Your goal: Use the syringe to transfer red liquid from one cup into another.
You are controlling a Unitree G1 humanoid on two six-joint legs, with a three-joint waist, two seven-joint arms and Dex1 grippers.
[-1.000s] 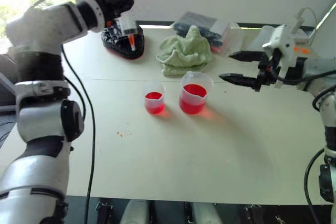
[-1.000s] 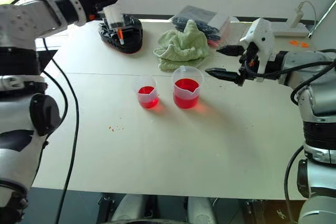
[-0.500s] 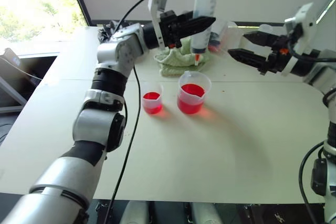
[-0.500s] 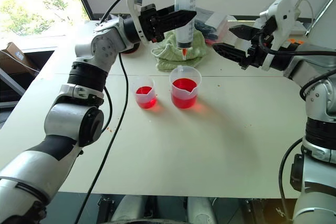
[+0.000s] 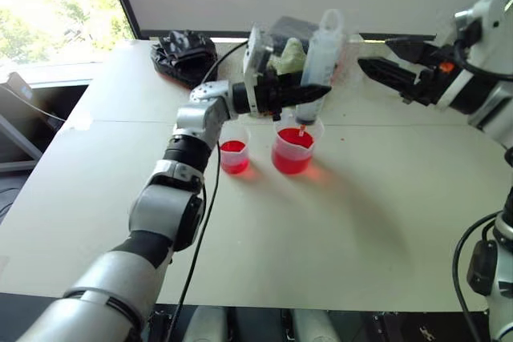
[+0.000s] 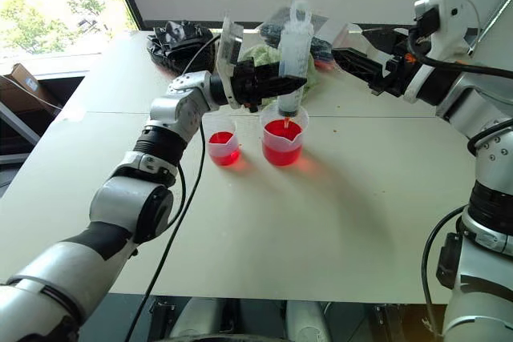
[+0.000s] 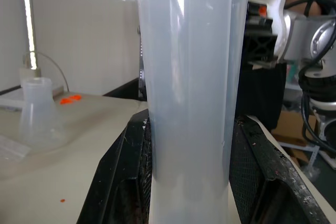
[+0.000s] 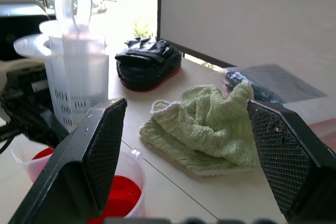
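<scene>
Compared with the frame half a second earlier, the syringe has been lowered and carried toward the frame centre, so that its red-stained tip is now positioned just inside the rim of the larger cup, directly above the red liquid; earlier the tip was seen higher, over the green cloth. The long axis of the syringe is near vertical, tilted slightly, with the tip pointing down and the ring of the plunger uppermost. The barrel is clamped by the left gripper, whose fingers are closed against both sides of it in the left wrist view. The left arm is extended from the lower left of the frame to the centre, wrist bent across toward the right. The right gripper is held spread apart and empty at the upper right, above the bench. The smaller cup stands just left of the larger cup.
</scene>
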